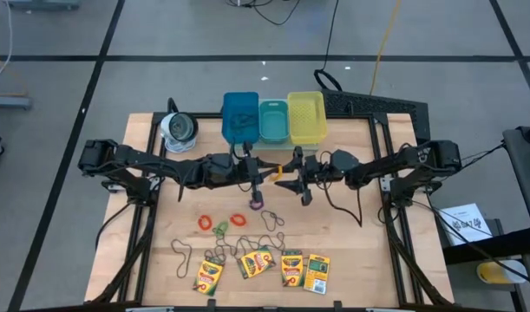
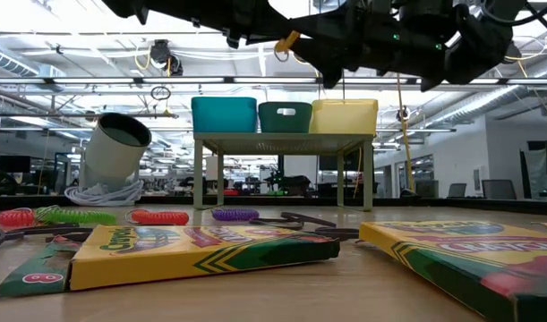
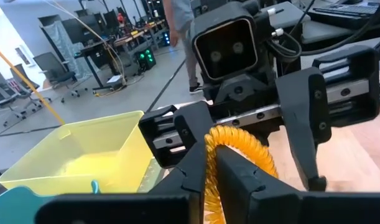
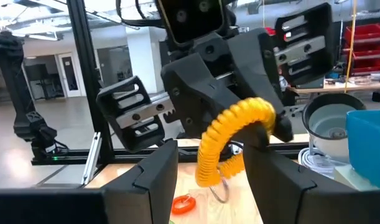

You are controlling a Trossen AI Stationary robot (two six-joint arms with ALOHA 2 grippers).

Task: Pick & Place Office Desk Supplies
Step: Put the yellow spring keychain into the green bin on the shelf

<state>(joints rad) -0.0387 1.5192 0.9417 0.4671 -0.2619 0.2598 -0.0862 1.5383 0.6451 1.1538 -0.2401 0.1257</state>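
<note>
Pinched nearly shut, the left gripper (image 1: 276, 176) holds an orange ring band (image 4: 234, 140) at the middle of the overhead frame, just below the row of bins; in the right wrist view the coiled band arches out from between its dark fingers (image 4: 193, 93). Facing it nose to nose, the right gripper (image 1: 297, 180) has its jaws partly open, one to each side of the band, and I cannot tell whether they touch it. Lower centre of the overhead frame, a purple ring band (image 1: 257, 204) lies just below the meeting grippers, with red ring bands (image 1: 238, 220) and a green ring band (image 1: 220, 229) to its lower left. Thin brownish wiry loops (image 1: 185, 255) trail around them. Four crayon boxes (image 1: 262, 263) sit in a row along the bottom edge of the wooden table (image 1: 351, 243).
</note>
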